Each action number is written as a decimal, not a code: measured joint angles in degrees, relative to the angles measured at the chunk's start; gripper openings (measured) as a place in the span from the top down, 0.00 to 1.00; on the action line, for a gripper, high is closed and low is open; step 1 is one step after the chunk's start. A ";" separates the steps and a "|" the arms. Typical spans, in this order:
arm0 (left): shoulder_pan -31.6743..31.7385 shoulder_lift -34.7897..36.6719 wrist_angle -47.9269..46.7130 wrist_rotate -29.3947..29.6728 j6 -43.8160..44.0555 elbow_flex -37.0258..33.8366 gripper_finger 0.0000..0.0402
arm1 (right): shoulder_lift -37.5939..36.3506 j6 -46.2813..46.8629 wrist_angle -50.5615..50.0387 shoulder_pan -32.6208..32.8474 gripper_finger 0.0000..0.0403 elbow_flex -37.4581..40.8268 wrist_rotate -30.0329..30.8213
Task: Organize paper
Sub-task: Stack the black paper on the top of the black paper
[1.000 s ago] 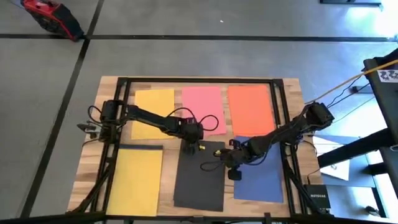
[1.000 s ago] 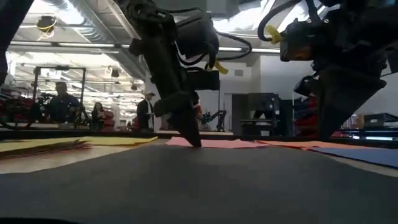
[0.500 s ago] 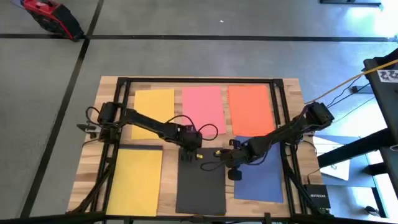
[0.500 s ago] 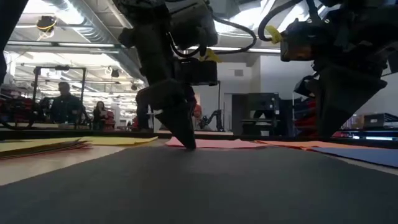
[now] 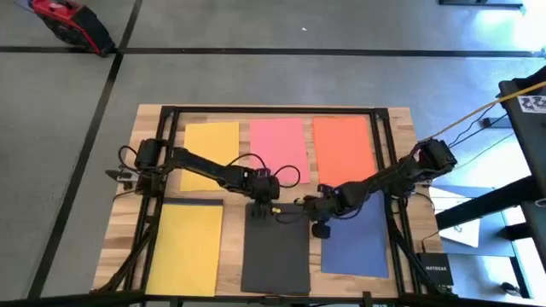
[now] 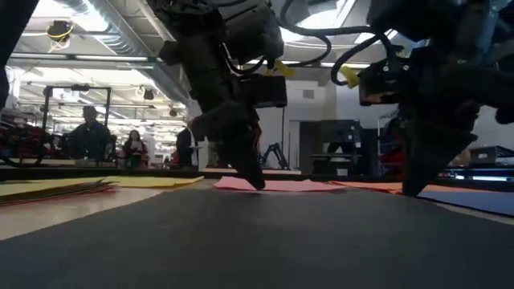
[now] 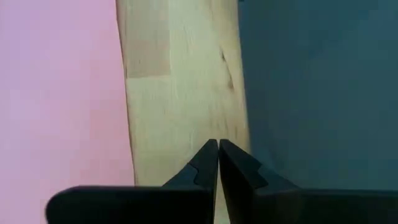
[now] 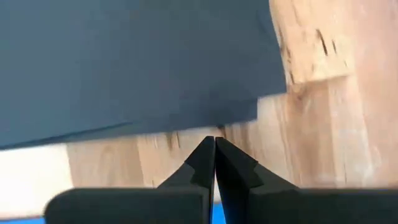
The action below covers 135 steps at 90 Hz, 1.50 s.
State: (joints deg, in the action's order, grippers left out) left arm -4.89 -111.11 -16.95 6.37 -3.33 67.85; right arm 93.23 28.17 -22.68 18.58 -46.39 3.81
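Note:
A black paper sheet (image 5: 275, 256) lies flat at the near middle of the table, between a yellow sheet (image 5: 186, 247) and a dark blue sheet (image 5: 357, 243). Along the far side lie yellow (image 5: 211, 153), pink (image 5: 279, 147) and orange (image 5: 343, 147) sheets. My left gripper (image 5: 258, 209) is shut and points down at bare wood (image 7: 186, 93) between the pink sheet (image 7: 56, 87) and the black sheet (image 7: 317, 93). My right gripper (image 5: 308, 208) is also shut. It points down at wood just off the black sheet's far right corner (image 8: 261, 106). My left gripper's shut fingertips (image 7: 210, 152) stand over bare wood, a little apart from the black sheet's far edge (image 7: 244, 93); whether they touch the wood I cannot tell. My right gripper's shut fingertips (image 8: 208, 148) stand right at the black sheet's edge (image 8: 211, 124); whether they touch it I cannot tell.
A black metal frame (image 5: 273, 110) runs around the tabletop. The black sheet's corner shows two stacked edges (image 8: 273, 93). People stand in the room (image 6: 80, 132) beyond the far edge. A red object (image 5: 72, 21) lies on the floor far off.
The black sheet has slid toward the table's near edge and turned from slanted to square with it, while my left gripper moved with its far edge. My right gripper has gone toward the table's left and far side, off the blue sheet, up to the black sheet's corner.

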 joint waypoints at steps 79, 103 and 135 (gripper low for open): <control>-0.48 0.02 2.69 -0.85 1.03 0.02 1.00 | 2.64 -4.51 3.35 -4.05 1.00 -0.02 -3.31; 1.79 -1.33 10.23 -2.37 1.28 0.09 1.00 | 2.67 -4.51 3.46 -4.05 1.00 -0.02 -2.88; 1.14 -5.74 18.40 -3.44 4.94 0.08 1.00 | 2.67 -4.68 3.55 -4.08 1.00 0.00 -1.91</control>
State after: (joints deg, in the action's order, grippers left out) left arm -3.74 -116.85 1.45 2.93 1.61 67.93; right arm 95.90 23.49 -19.13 14.50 -46.39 1.90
